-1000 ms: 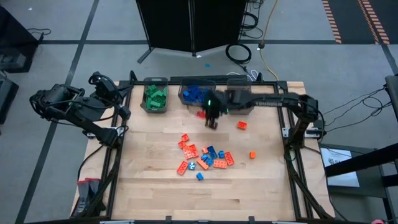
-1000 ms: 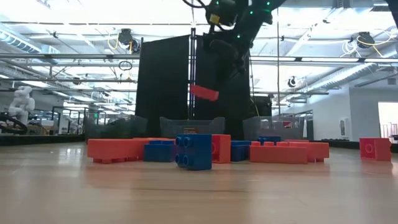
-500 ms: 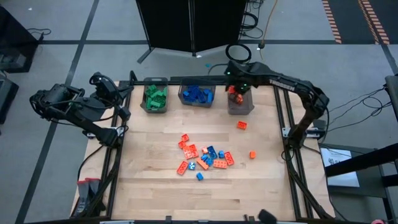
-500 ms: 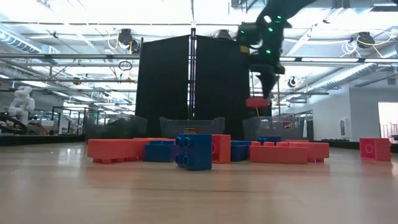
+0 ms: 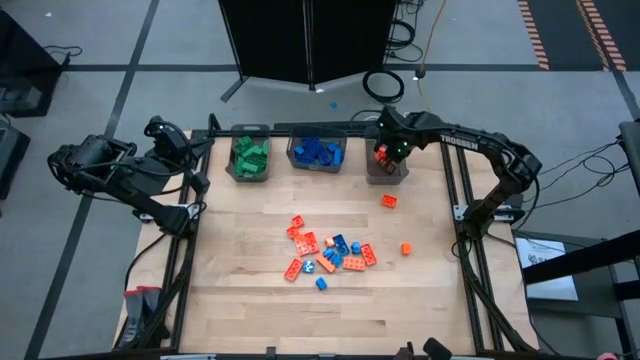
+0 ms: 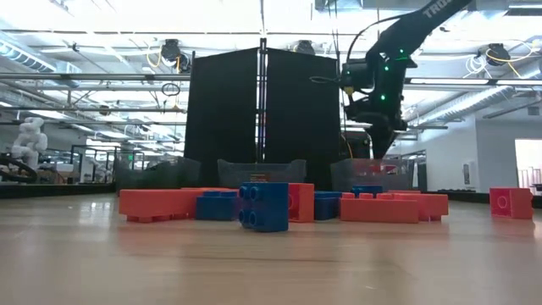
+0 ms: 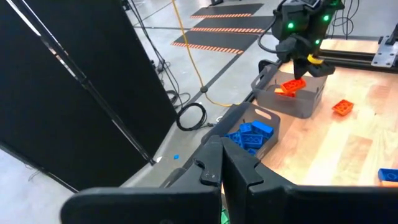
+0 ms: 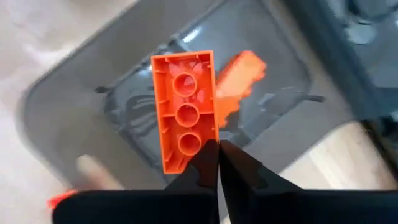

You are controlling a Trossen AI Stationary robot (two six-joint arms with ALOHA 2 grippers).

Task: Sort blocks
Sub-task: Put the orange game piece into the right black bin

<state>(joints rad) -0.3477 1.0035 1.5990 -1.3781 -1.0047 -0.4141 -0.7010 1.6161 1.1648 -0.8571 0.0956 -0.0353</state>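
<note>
We see two dark, jointed arms: the right arm [image 5: 470, 140] carries white lettering along its long link and small green lights glowing near its wrist [image 6: 383, 80]. The left arm [image 5: 120, 175] is bulkier, matte black, with looped cables at its joints.

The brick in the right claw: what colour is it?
Orange-red; the brick, held over the right-hand bin, shows best in the right wrist view.

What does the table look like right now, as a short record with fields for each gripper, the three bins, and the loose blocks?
right gripper: shut on orange brick, above right bin
left gripper: shut, empty, parked off the table's left edge
left bin: green bricks
middle bin: blue bricks
right bin contents: one orange piece
loose blocks: orange and blue, mid-table
</note>
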